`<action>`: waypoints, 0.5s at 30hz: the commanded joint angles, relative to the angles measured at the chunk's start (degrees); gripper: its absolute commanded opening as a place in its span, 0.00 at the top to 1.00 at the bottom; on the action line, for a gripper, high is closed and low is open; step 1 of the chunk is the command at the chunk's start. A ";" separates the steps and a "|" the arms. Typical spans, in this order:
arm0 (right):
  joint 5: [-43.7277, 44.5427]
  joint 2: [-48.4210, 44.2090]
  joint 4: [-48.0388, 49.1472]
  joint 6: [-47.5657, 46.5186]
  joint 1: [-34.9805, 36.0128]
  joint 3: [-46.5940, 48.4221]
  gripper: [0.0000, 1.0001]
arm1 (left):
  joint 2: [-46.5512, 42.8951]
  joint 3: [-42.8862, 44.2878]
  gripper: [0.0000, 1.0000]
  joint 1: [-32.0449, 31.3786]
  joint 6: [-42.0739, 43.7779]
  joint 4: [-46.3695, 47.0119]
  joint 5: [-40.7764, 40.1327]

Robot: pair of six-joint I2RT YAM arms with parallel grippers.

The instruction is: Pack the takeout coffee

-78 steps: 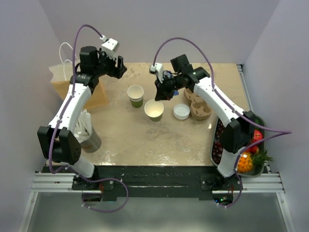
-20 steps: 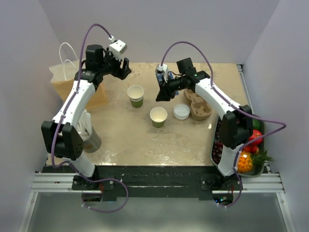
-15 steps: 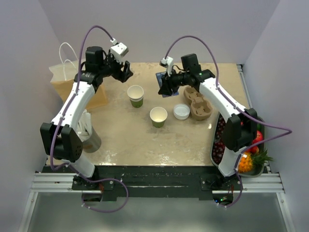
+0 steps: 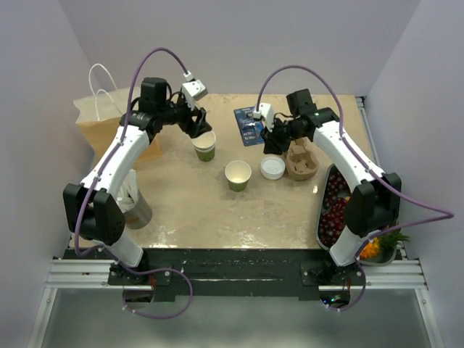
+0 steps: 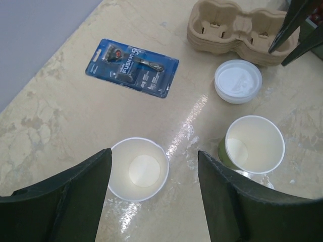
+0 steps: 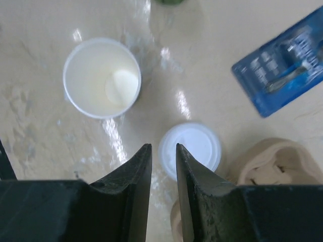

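A nested stack of open paper cups and a single one, olive-green with cream rim bands, stand on the beige worktop (image 4: 188, 206): the far stack (image 5: 139, 169) and the near cup (image 5: 254, 143). Neither wears a lid, so the takeout coffee isn't put together yet. The round white plastic lid (image 6: 191, 148) lies flat on the worktop, just beside the near cup, between it and the brown moulded-pulp cup carrier (image 5: 237, 25).

Over comes the right end effector (image 6: 161, 148), hanging above the lid's edge with its jaws only narrowly parted and nothing between them. The left end effector (image 5: 153, 153) is spread wide above the far stack, fingers on either side of it but gripping nothing.

By my read, the step in hand is fetching that lid. Next, the right arm needs to drop and pinch the lid by its rim, then seat it squarely on a cup. After that the capped cup goes into the carrier, or perhaps the brown paper bag (image 4: 109, 127) at far left.
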 commanded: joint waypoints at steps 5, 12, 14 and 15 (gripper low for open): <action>18.14 -2.16 11.12 2.53 0.82 -11.73 0.73 | -3.98 -5.03 0.26 0.07 -11.43 9.40 -1.65; 16.12 2.31 11.21 9.21 4.42 -11.21 0.63 | -5.74 -7.41 0.26 0.07 -11.35 9.41 -2.36; 15.94 3.63 11.48 10.62 5.12 -10.60 0.64 | -5.83 -7.41 0.26 0.07 -11.44 9.41 -2.54; 16.55 4.95 11.39 11.06 5.38 -9.72 0.66 | -5.65 -7.41 0.26 0.07 -11.44 9.58 -2.63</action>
